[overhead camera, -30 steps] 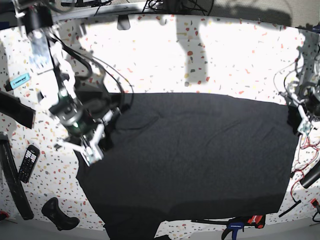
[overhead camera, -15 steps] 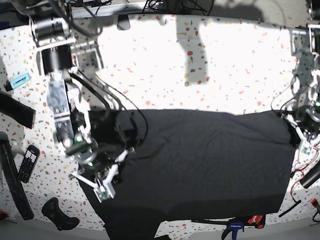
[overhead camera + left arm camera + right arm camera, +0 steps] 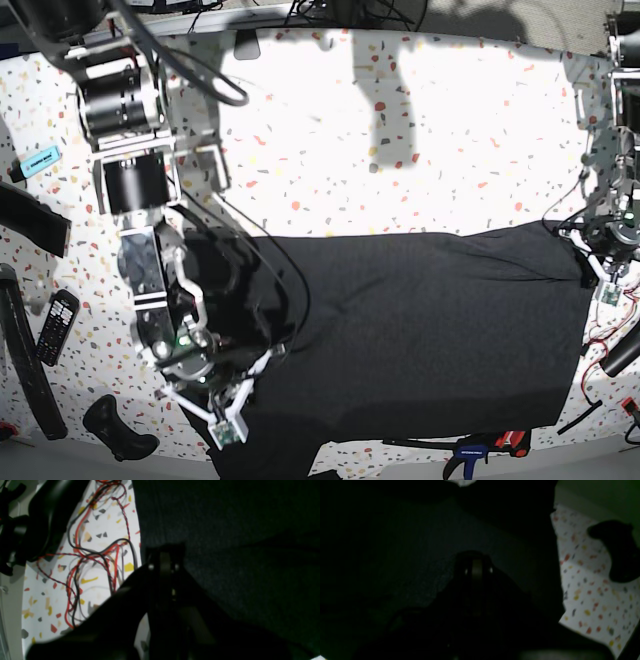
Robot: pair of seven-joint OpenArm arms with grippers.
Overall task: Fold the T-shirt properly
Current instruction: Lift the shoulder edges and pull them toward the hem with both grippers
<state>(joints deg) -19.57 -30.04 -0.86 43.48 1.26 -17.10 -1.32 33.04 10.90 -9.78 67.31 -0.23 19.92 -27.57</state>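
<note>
- On a speckled terrazzo table point(image 3: 420, 130), the T-shirt point(image 3: 420, 330) spreads dark and print-side hidden across the near half, its far edge doubled toward the viewer and its near hem close to the table's near edge.
- At the scene's left, the right gripper point(image 3: 215, 395) sits low over the shirt's left side, jaws together on a pinch of the T-shirt; its own wrist view is almost black, so the fabric between the tips is judged, not plainly seen.
- At the scene's right edge, the left gripper point(image 3: 608, 275) is clamped on the shirt's right corner, just beside a tangle of red and black wires point(image 3: 100, 555).
- A remote point(image 3: 57, 326) and a black controller point(image 3: 118, 428) lie at near left, apart from the cloth.
- Risk: uneven pulls could skew the fold or slip a corner; the wires could snag the left gripper.
</note>
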